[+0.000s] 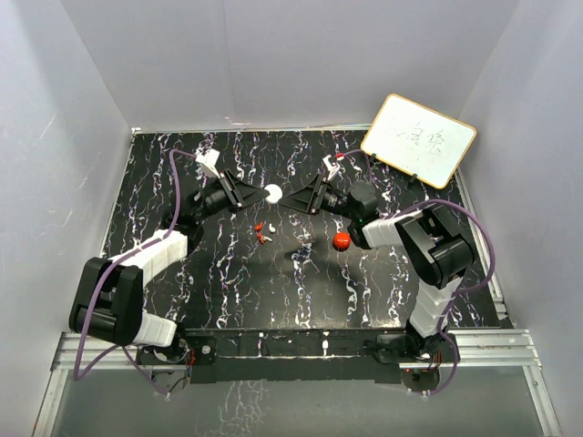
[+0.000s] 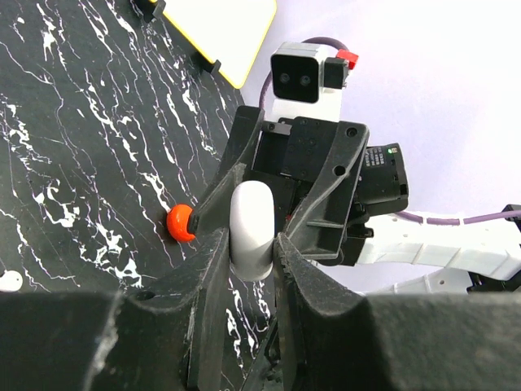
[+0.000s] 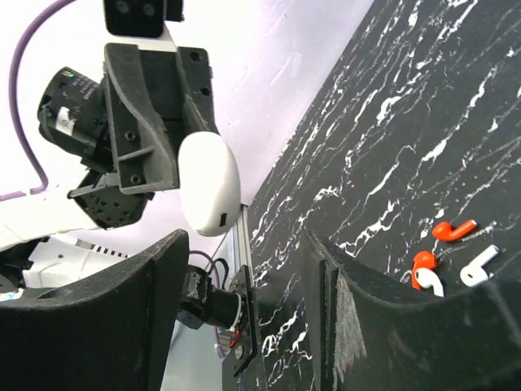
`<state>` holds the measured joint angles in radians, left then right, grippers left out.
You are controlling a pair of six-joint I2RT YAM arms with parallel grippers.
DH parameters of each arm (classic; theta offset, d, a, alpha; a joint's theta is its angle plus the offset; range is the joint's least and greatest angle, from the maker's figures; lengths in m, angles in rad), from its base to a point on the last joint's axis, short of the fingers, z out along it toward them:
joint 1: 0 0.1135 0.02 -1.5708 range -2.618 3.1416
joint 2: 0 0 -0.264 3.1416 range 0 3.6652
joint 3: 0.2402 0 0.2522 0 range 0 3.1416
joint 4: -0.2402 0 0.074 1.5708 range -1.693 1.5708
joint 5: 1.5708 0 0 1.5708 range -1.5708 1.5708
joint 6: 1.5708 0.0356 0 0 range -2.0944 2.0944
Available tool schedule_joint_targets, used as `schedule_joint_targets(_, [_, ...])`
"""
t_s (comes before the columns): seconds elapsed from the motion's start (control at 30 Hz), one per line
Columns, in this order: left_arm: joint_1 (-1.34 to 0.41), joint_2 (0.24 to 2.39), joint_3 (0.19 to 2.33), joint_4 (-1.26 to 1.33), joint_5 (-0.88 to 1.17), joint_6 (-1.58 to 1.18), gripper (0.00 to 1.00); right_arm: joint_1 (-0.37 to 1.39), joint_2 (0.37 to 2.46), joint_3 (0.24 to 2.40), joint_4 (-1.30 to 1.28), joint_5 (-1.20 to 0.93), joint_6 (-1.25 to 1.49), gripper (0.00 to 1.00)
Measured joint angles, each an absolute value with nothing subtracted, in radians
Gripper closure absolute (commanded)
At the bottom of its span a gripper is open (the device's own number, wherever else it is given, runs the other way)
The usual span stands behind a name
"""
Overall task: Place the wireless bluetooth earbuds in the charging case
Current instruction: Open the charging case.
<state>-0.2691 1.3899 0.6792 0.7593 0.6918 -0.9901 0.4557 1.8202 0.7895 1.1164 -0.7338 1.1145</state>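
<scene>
Left tool (image 2: 248, 242) tight on smooth white pebble-shaped plastic charging case (image 2: 251, 213) held above black white-veined surface (image 1: 228, 282), right tool (image 3: 244, 244) wide, empty, near it; tiny red and white earbuds (image 3: 453, 230) loose on surface, none inserted, probably everything left.
</scene>
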Motion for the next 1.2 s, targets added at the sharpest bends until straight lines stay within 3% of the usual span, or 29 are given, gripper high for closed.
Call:
schedule_joint_targets(0.73, [-0.268,1.407,0.669,0.794,0.697,-1.042,1.00,0.456,1.990,0.850,1.441,-0.748,1.387,0.77])
schedule_joint_targets(0.97, [-0.265,1.420,0.659,0.832,0.698,-1.079,1.00,0.456,2.003,0.856,1.446,-0.748,1.413,0.76])
schedule_joint_targets(1.2, [-0.258,1.435,0.653,0.868,0.697,-1.115,1.00,0.455,2.022,0.879,1.442,-0.748,1.414,0.66])
